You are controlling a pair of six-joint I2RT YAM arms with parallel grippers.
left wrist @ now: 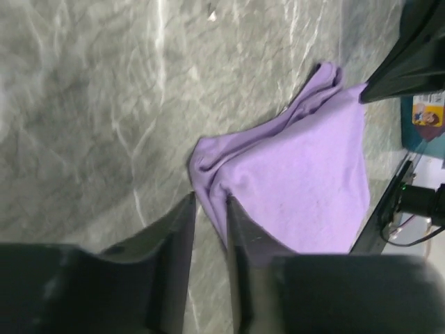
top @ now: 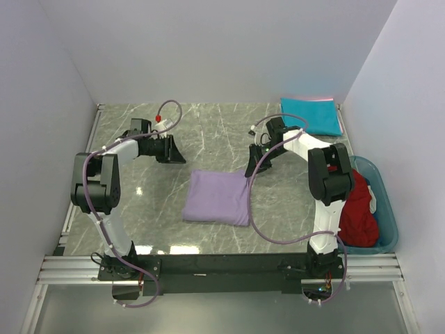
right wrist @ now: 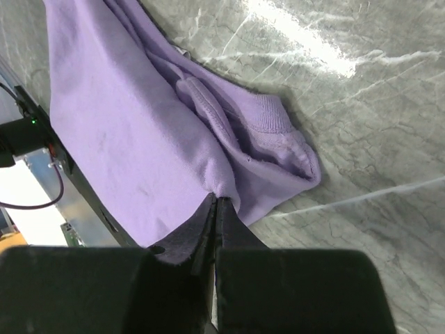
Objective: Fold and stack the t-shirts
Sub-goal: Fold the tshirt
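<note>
1. Right gripper (right wrist: 214, 202): we see its two fingers pressed together with no gap between them. They pinch a folded edge of the lavender t-shirt (top: 215, 198) at their tips.
2. From the top view we place that pinch at the shirt's 1 o'clock corner. The right arm reaches in from the 3 o'clock side.
3. Left gripper (left wrist: 209, 205): we see only a narrow slit between its fingers, with bare table (top: 208, 129) showing through and nothing held. In its own wrist view the tips stand just short of a bunched corner of the lavender cloth. From the top view it sits at about 10 o'clock from the shirt, apart from it. Its tips do not touch the table.
4. We find the lavender t-shirt folded into a rough rectangle at the middle of the marbled table. The right wrist view shows a ribbed edge tucked among the folds beside the pinch.
5. We see the teal t-shirt (top: 311, 115) folded flat in the far right corner of the table. It is at about 1 o'clock from the lavender one and well apart from it.
6. We see the dark red t-shirt (top: 358, 209) heaped in the translucent teal bin (top: 388, 209). The bin is at about 3 o'clock from the lavender shirt, and the right arm hides part of the red one.
</note>
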